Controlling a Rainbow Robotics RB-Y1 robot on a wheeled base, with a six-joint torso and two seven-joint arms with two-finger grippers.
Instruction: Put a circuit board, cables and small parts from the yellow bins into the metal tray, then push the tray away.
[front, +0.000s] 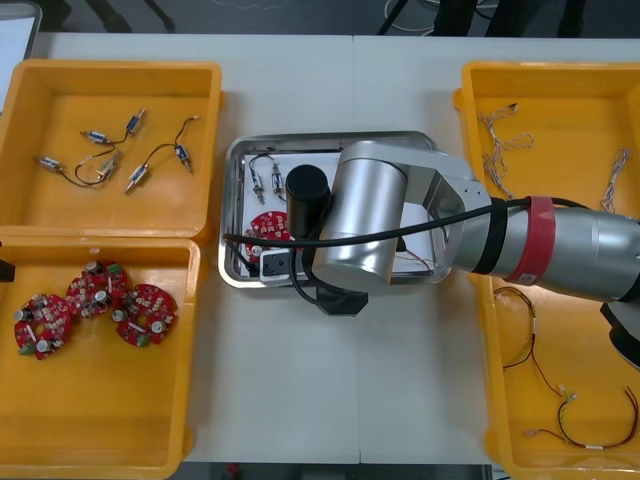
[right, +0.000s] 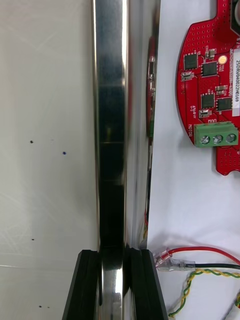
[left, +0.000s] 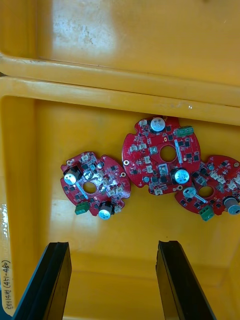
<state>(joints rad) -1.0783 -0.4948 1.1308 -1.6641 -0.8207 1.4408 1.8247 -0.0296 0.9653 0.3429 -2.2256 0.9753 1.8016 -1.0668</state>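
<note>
Clamping metal tray (front: 330, 138) near rim, right jaws, long axis crosswise, left jaws apart over circuit boards (left: 161, 155)

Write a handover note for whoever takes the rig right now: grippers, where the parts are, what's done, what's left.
Right gripper: shut on the rim of the metal tray, table on one side of the fingers and the tray's white inside on the other.
Left gripper: open, over the left near yellow bin, above three spare circuit boards.
In the tray: one red circuit board, small metal parts, a red and yellow cable.
Done: loading looks complete.
Left: push the tray away.
</note>
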